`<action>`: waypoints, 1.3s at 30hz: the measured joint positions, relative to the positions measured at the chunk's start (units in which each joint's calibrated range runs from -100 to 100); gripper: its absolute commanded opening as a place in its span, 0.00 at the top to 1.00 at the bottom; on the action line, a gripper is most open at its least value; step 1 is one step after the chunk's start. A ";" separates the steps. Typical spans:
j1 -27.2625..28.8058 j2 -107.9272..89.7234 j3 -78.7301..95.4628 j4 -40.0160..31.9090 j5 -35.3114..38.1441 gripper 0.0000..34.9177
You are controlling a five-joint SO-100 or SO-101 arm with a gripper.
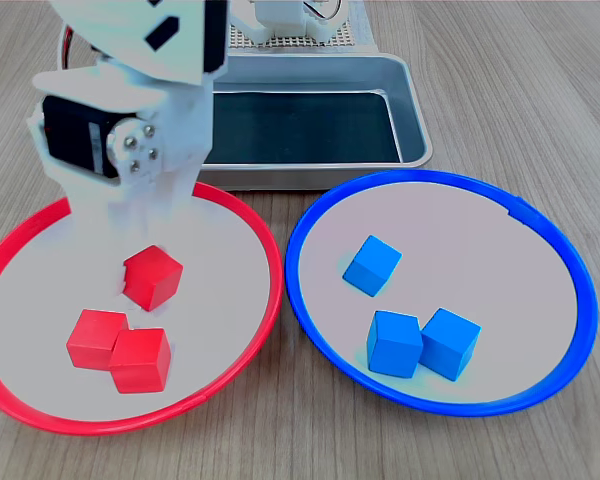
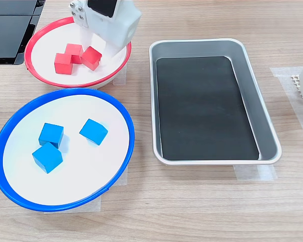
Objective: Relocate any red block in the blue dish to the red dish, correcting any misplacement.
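Wood tabletop [image 1: 540, 90]. Red block [image 1: 152, 277] just below gripper [image 1: 130, 215], inside red dish [image 1: 265, 250]; grip hidden, cannot tell. Probably release step done; next, lifting clear.

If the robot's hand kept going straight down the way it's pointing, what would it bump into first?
Probably the pale floor of the red dish, just behind the nearest red block. The hand points down over that dish, but its whitish fingers blend into the dish, so it may even touch the block already.
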 measured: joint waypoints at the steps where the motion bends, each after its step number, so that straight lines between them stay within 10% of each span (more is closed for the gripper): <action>1: 0.18 0.85 -0.82 0.00 0.00 0.99; 9: 1.24 4.26 -5.26 0.82 0.68 0.49; 14: 0.53 4.35 -5.99 3.34 1.03 0.40; 28: -2.30 -11.94 5.17 4.16 2.34 0.67; 39: -10.44 -44.50 42.65 -15.42 5.62 0.99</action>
